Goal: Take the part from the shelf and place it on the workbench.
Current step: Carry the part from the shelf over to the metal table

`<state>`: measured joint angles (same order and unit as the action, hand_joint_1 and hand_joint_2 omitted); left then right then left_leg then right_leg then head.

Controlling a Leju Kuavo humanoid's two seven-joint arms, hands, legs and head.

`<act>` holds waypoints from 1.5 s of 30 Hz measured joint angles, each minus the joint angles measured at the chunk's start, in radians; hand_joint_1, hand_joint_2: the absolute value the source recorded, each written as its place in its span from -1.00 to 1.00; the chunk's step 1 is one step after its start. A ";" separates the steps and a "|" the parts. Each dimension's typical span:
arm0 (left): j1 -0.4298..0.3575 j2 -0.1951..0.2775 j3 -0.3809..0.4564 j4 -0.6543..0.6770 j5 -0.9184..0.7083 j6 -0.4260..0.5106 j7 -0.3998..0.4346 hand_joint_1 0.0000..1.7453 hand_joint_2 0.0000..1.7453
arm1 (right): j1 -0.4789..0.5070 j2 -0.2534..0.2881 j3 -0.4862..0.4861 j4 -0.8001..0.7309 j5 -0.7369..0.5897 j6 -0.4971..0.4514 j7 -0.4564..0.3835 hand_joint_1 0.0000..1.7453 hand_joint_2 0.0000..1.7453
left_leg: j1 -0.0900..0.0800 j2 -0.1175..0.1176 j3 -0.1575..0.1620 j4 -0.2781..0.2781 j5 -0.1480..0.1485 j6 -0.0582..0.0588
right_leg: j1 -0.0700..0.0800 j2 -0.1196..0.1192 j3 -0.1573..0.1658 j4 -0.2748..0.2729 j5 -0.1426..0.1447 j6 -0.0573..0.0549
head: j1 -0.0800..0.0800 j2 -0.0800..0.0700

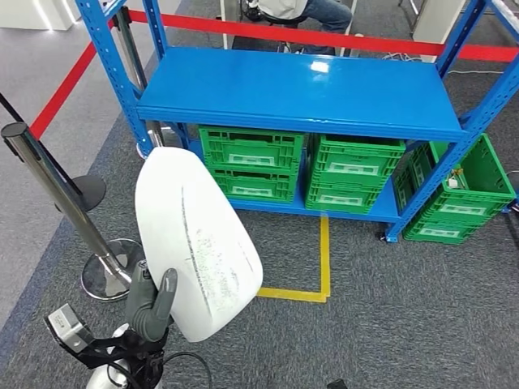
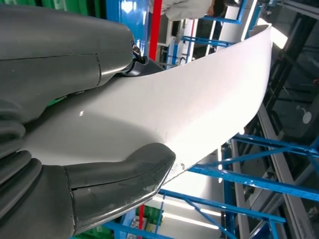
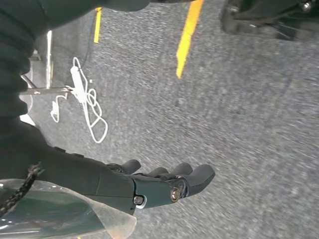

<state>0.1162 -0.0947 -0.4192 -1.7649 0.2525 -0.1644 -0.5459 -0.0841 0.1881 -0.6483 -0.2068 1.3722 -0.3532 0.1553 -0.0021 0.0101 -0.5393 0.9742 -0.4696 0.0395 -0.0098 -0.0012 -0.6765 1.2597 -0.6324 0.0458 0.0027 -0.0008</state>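
Left hand (image 1: 150,304) low in head view, grey thumb and dark fingers wrapped round the lower edge of a big white curved plastic panel w/ rounded corners (image 1: 195,247), i.e. the part; grasp is at the panel's near-bottom rim, panel rising up and away from the hand, tilted, scuffed w/ dark streaks across its face. Left wrist view: thick grey thumb (image 2: 124,177) pressed on one side of the white sheet (image 2: 195,94), fingers (image 2: 68,50) on the other side, sheet pinched between them and sweeping out past the fingertips. So part is off the shelf, held in the air over grey carpet floor (image 1: 392,324), in front of the blue steel shelf rack (image 1: 300,93). Right hand (image 3: 165,181) hangs over the carpet, fingers stretched out and apart, holding nothing. Further out: green slotted plastic crates (image 1: 254,162) on the rack's bottom level, another green crate (image 1: 468,190) beside the right post, partly outside the rack. Yellow tape corner (image 1: 321,279) on floor just before the rack. Chrome stanchion post w/ round base (image 1: 58,198) to the left, red barrier belt (image 1: 61,93) running off behind. Person seated behind the rack, mostly cut off. White cable (image 3: 88,102) coiled on the floor in right wrist view
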 joint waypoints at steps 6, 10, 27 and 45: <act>0.001 0.000 0.000 0.001 0.002 0.000 -0.001 1.00 1.00 | -0.002 -0.001 0.000 0.000 0.001 -0.001 -0.002 -1.00 1.00 | -0.006 -0.001 -0.058 0.019 0.039 -0.018 | 0.001 0.000 0.213 -0.258 0.084 -0.011 | 0.001 0.000; 0.004 0.000 0.000 0.001 0.003 -0.002 -0.002 1.00 1.00 | 0.002 -0.001 0.000 0.000 0.001 -0.002 -0.004 -1.00 1.00 | -0.008 -0.002 -0.073 0.034 0.042 -0.040 | 0.000 -0.002 0.219 -0.302 0.075 -0.039 | 0.000 0.000; 0.019 -0.007 0.003 -0.001 0.007 0.019 -0.008 1.00 1.00 | 0.006 0.002 0.001 0.000 -0.001 -0.017 -0.022 -1.00 1.00 | 0.005 -0.005 -0.001 0.006 -0.002 -0.012 | 0.007 -0.003 0.131 -0.216 0.063 -0.022 | 0.002 0.000; 0.017 -0.021 0.004 0.007 -0.085 0.289 0.040 1.00 1.00 | 0.021 0.003 -0.001 0.000 -0.016 -0.003 -0.052 -1.00 1.00 | 0.003 -0.007 -0.126 0.274 -0.134 -0.062 | -0.007 -0.001 0.143 -0.265 0.125 -0.049 | -0.005 0.000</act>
<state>0.1336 -0.1156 -0.4154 -1.7579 0.1677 0.1241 -0.5063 -0.0631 0.1915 -0.6492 -0.2064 1.3558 -0.3564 0.1030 0.0013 0.0026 -0.6652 1.2483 -0.6031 -0.0224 -0.0172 -0.0019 -0.5340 0.9943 -0.5076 -0.0030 -0.0026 -0.0008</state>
